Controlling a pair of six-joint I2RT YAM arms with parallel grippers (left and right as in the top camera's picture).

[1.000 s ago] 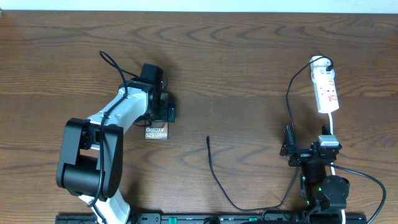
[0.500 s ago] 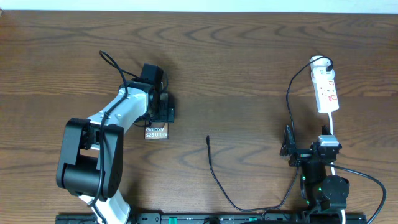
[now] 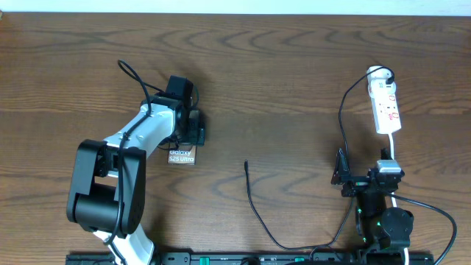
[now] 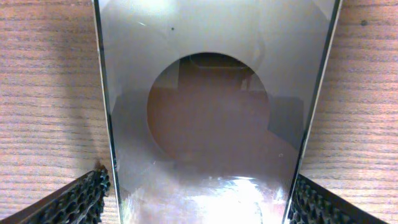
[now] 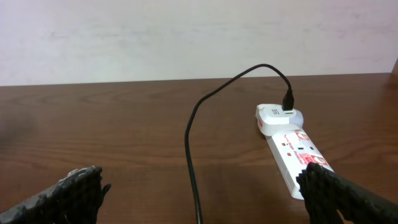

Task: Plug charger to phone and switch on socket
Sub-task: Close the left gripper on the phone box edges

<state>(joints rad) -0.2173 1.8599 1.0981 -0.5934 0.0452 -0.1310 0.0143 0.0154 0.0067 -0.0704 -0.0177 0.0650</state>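
The phone [image 3: 182, 156] lies toward nine o'clock from the middle of the table [image 3: 294, 88], its twelve-o'clock end under the left gripper [image 3: 190, 138]. The charger [image 3: 246, 166] has its tip free at the phone's three o'clock, well apart. It loops past six o'clock and climbs to the socket [image 3: 385, 103] at two o'clock.

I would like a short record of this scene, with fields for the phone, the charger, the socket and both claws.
phone: flat on the table, under the left arm
left claw: straddles the phone, fingers beside its two long edges; grip unclear
socket: far right of the table; switch state unreadable
charger: tip lies loose, apart from the phone; other end in the adapter on the socket
right claw: open, empty
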